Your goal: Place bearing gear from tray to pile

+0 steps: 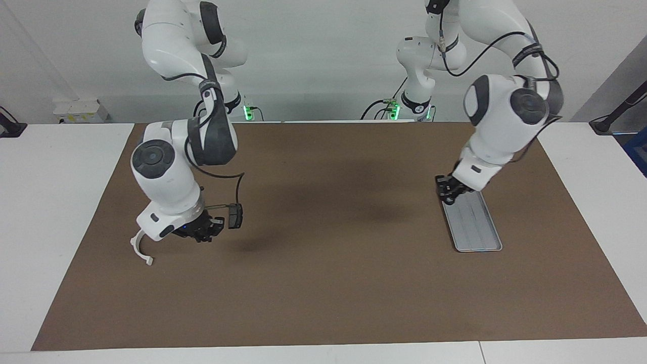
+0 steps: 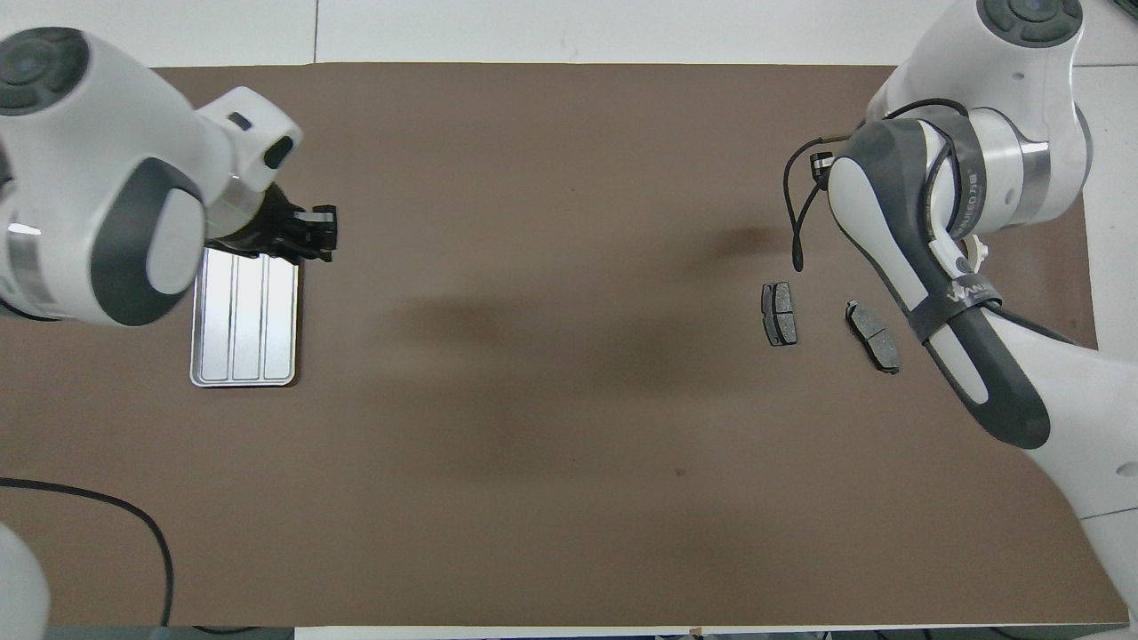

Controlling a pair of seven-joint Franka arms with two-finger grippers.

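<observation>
The silver tray point(image 1: 477, 227) lies toward the left arm's end of the table, and its visible ridged floor point(image 2: 244, 311) holds nothing. No bearing gear shows in either view. My left gripper point(image 1: 448, 191) hangs raised over the tray; it also shows in the overhead view point(image 2: 316, 233). The pile lies toward the right arm's end: a white bracket point(image 1: 141, 250), one brake pad point(image 1: 235, 216) and a second pad point(image 2: 873, 336) beside the first point(image 2: 780, 313). My right gripper point(image 1: 204, 231) is raised and covers the second pad in the facing view.
A brown mat point(image 1: 323, 283) covers the table. A black cable point(image 2: 796, 222) loops from the right arm over the mat near the brake pads. Another cable point(image 2: 133, 524) lies at the table edge nearest the left arm's base.
</observation>
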